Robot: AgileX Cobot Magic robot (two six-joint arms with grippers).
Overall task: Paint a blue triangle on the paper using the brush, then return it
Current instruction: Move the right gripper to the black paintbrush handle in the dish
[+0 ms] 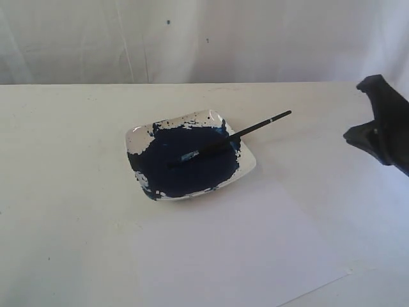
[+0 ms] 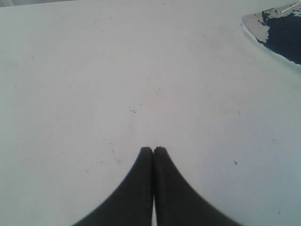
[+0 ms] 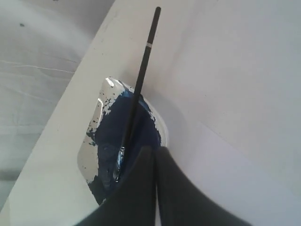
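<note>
Exterior: brush (image 1: 230, 137) lies in the dish (image 1: 135, 138), handle toward two o'clock. Blank paper (image 1: 255, 256) sits at the dish's five o'clock, right gripper (image 1: 367, 131) at three.
Left wrist: left gripper (image 2: 153, 150) closed, empty.
Right wrist: right gripper closed, empty.
Painting looks unstarted. Next, open and grasp the handle.

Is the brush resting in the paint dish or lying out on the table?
In the dish: the brush has its bristle end in the dark paint, handle leaning out over the rim.
</note>
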